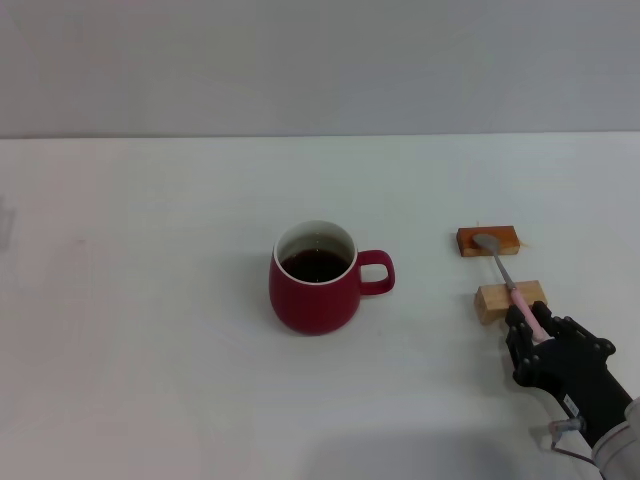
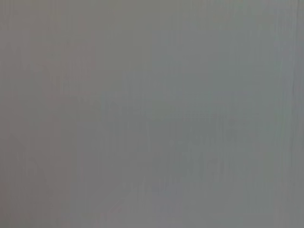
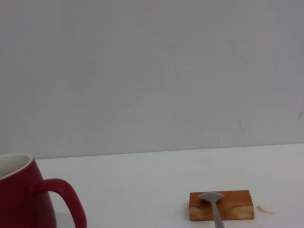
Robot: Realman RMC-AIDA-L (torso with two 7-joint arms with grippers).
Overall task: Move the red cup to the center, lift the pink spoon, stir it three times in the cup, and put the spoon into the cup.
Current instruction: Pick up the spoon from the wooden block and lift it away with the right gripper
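Spanning everything, a white table under grey wall.

A plain white tabletop stretches back to a bare pale grey wall, which rises directly behind the tabletop's far edge under soft, even light.

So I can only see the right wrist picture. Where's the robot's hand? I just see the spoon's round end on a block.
Observer: The right hand is at the pink spoon's handle end, near the table's right edge.
Operator: Is there only one block?
Observer: No, a second wooden block props up the handle, nearer the robot than the first block.
Operator: Is the red cup empty?
Observer: No, there's dark liquid in it.
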